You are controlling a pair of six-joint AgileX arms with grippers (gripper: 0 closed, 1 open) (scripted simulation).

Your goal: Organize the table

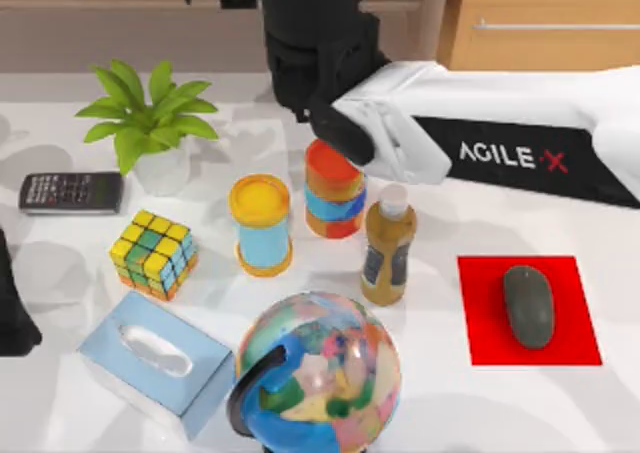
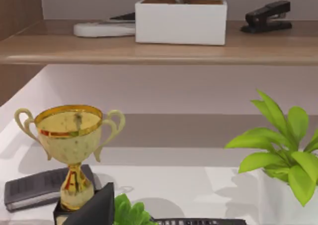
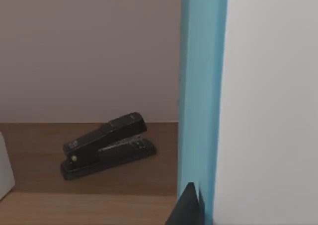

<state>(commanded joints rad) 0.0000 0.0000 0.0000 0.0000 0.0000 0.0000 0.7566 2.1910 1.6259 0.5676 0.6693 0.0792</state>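
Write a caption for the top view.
Right arm reaches across a cluttered white table toward the back shelf, above a striped cup.

light: bright, even | shadows: soft on table (image 1: 440, 393) | glare: mild sheen | blur: slight softness

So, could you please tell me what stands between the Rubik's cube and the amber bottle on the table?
In the top view, a yellow-lidded blue canister stands between the Rubik's cube and the amber bottle on the table.
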